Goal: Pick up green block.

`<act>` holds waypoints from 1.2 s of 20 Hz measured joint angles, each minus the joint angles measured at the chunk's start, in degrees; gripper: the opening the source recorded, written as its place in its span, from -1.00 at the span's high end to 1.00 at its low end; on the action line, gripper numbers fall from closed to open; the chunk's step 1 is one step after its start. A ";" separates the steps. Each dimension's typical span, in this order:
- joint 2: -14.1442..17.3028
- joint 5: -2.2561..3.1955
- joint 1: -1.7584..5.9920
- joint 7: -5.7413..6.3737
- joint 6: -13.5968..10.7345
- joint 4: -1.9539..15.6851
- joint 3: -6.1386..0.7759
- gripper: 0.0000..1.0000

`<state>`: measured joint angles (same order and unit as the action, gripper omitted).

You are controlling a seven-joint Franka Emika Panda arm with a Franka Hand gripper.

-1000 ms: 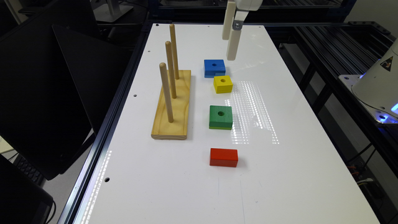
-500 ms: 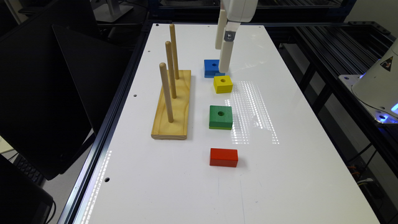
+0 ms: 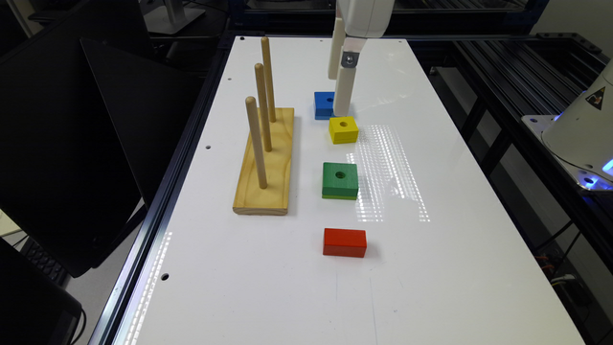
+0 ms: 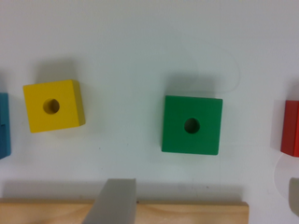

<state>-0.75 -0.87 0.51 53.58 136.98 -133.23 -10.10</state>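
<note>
Green block (image 3: pixel 340 180) is sitting flat on the white tabletop (image 3: pixel 431 268), between the yellow block (image 3: pixel 343 129) and red block (image 3: pixel 345 242). End effector (image 3: pixel 341 103) is hanging over the green block, fingers spread apart, gripping nothing.

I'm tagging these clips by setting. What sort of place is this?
Probably a robotics lab workbench. A white tabletop sits on a black metal frame, dark monitors stand beside it, and a wooden peg board with coloured stacking blocks such as the green block is laid out under the arm's tool.
</note>
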 joint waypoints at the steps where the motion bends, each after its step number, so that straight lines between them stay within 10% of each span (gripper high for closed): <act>1: 0.02 0.00 0.00 0.00 0.00 0.04 -0.01 -1.00; 24: 4.70 0.03 0.02 0.10 2.36 0.76 -0.30 -1.00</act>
<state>3.95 -0.85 0.52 53.68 139.34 -132.46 -10.39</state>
